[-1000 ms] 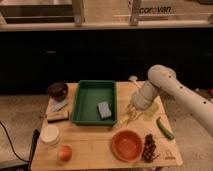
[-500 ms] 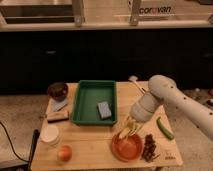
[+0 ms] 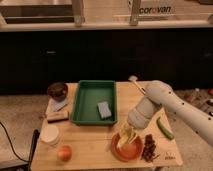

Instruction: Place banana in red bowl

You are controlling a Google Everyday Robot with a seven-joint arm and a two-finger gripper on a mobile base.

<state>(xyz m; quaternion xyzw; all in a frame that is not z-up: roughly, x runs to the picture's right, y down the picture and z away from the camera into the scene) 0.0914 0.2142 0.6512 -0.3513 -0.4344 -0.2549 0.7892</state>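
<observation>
The banana [image 3: 125, 137], small and pale yellow, hangs from my gripper [image 3: 131, 126] right over the red bowl [image 3: 126, 149]. Its lower tip reaches down to the bowl's inside. The bowl is round, shallow and orange-red, near the table's front edge, right of centre. My white arm [image 3: 165, 102] comes in from the right and ends above the bowl's back rim. The gripper is shut on the banana's top end.
A green tray [image 3: 89, 102] holding a blue-grey sponge [image 3: 104, 109] stands behind the bowl. A green pod [image 3: 164, 128] and a dark cluster [image 3: 149, 148] lie to the right. An orange fruit [image 3: 64, 153], a white cup [image 3: 50, 134] and a dark brown bowl [image 3: 57, 91] are at the left.
My gripper has carried the banana from beside the tray's right edge forward, until it hangs over the red bowl with its tip in it.
</observation>
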